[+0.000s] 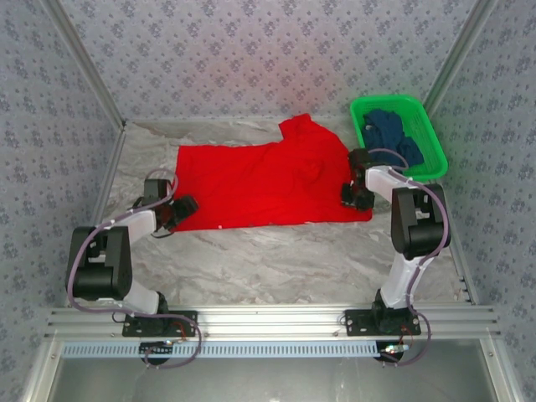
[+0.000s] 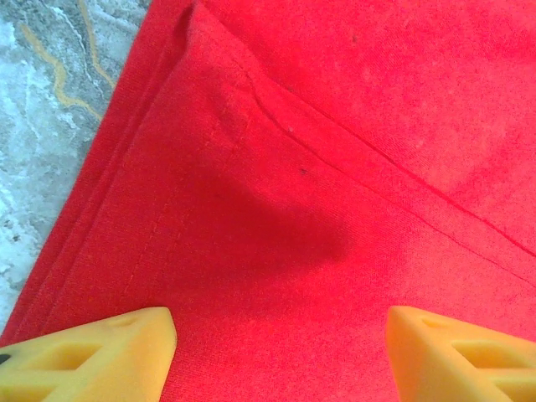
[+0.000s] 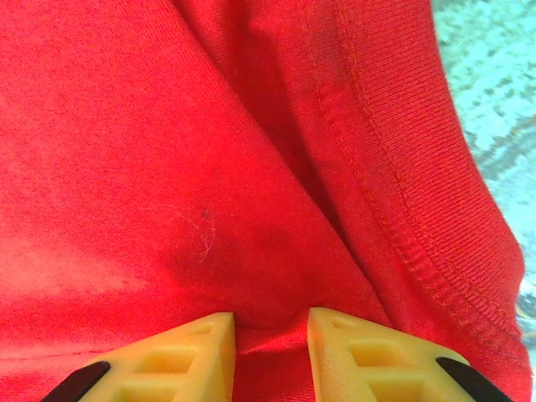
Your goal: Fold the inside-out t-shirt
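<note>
The inside-out t-shirt (image 1: pixel 268 180) lies spread flat and bright red across the middle of the marble table, one sleeve pointing to the back. My left gripper (image 1: pixel 180 209) hovers at the shirt's near left corner. In the left wrist view it (image 2: pixel 280 335) stands open over the hemmed cloth (image 2: pixel 335 126), with nothing between its yellow fingers (image 2: pixel 100 352). My right gripper (image 1: pixel 356 194) sits on the shirt's right edge. In the right wrist view its jaws (image 3: pixel 270 335) stand narrow over the red cloth (image 3: pixel 126 126) with nothing pinched between them, beside a stitched hem.
A green basket (image 1: pixel 394 100) stands at the back right, holding a dark navy garment (image 1: pixel 394 130), close behind the right arm. Patterned walls close in the left, right and back. Bare marble (image 1: pixel 276 260) runs between the shirt and the arm bases.
</note>
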Action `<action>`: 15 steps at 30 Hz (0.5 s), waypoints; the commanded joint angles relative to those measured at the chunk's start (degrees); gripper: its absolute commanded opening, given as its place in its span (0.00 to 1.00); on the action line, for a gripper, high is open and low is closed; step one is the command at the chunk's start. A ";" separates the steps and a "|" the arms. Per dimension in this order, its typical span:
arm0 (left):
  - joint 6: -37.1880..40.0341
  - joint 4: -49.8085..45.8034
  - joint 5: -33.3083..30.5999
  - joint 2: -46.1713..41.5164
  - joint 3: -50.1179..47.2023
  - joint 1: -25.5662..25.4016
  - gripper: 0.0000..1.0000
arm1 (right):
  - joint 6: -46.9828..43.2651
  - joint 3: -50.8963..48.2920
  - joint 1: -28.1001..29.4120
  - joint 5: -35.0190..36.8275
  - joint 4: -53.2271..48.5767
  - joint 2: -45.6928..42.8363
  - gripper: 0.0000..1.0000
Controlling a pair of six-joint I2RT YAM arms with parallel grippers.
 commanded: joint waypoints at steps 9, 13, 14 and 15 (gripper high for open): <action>-5.87 -8.42 6.07 -10.39 -11.58 0.30 0.67 | 1.52 -9.30 2.58 9.50 -13.25 -6.61 0.31; -9.11 -12.43 5.22 -19.21 -14.62 0.00 0.67 | 4.08 -10.21 5.38 11.05 -17.01 -7.26 0.32; -9.44 -14.01 5.04 -20.78 -15.28 -0.10 0.67 | 4.61 -10.63 5.68 11.73 -17.65 -7.77 0.32; -9.93 -15.40 5.07 -22.41 -16.48 -0.15 0.67 | 5.09 -11.10 6.02 12.24 -18.18 -8.70 0.33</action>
